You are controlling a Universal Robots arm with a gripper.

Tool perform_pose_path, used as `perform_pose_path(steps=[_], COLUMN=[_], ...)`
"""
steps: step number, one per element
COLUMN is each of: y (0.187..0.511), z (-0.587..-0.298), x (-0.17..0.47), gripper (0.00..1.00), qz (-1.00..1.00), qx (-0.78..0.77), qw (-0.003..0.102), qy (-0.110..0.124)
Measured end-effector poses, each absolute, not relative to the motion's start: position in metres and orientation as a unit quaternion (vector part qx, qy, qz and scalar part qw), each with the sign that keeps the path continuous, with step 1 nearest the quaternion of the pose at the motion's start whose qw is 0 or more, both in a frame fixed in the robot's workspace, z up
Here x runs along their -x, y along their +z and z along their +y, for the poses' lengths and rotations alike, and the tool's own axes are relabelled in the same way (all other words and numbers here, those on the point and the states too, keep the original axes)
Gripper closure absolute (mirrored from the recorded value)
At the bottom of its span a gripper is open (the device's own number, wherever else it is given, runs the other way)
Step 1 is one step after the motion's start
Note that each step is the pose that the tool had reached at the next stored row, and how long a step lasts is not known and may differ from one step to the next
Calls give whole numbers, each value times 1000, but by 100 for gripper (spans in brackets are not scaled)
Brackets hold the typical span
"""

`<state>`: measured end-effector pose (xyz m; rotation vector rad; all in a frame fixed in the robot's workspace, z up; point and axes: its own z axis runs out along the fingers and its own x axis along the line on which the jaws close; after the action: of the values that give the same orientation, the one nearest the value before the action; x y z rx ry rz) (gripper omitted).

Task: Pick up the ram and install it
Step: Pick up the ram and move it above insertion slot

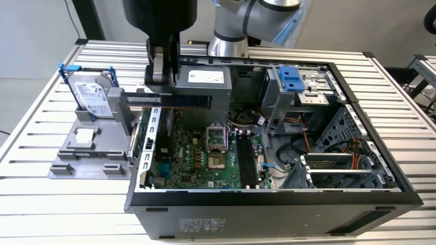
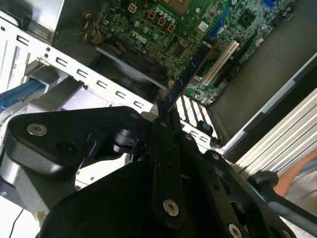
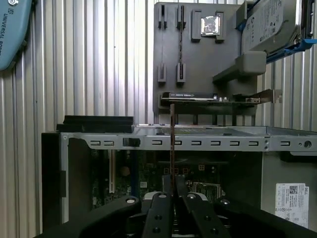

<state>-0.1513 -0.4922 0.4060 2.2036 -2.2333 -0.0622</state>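
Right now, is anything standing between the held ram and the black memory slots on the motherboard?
Nothing visible does. The gripper is shut on the ram, holding it above the open case. In the exterior view the black slots on the motherboard lie uncovered and open from above.

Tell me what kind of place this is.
Probably a robotics lab bench for computer assembly: a ribbed aluminium table carries an open black desktop computer case, a grey parts fixture stands beside it, and the robot's hand grips a long blue ram stick.
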Motion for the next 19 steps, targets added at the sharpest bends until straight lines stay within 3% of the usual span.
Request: perform_pose_path(steps=[19], y=[406], z=[-492], x=[101], gripper=[100], qz=[-712], qx=[-702], qw=[4], qy=[-22])
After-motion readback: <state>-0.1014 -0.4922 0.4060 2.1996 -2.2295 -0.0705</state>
